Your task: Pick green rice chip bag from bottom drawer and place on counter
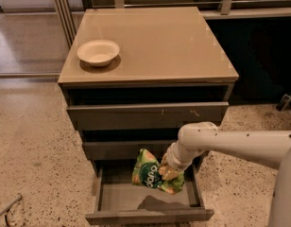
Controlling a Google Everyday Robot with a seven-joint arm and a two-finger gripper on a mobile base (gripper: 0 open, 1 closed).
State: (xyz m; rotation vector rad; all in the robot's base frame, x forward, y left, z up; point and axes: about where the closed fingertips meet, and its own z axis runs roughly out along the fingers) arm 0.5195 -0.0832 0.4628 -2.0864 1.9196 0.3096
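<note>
The green rice chip bag hangs from my gripper, which is shut on its right side. The bag is lifted above the floor of the open bottom drawer, and its shadow lies on the drawer bottom. My white arm reaches in from the right. The tan counter tops the cabinet above.
A white bowl stands on the counter's left side. The two upper drawers stick out slightly. Speckled floor surrounds the cabinet. A railing and dark wall run behind it.
</note>
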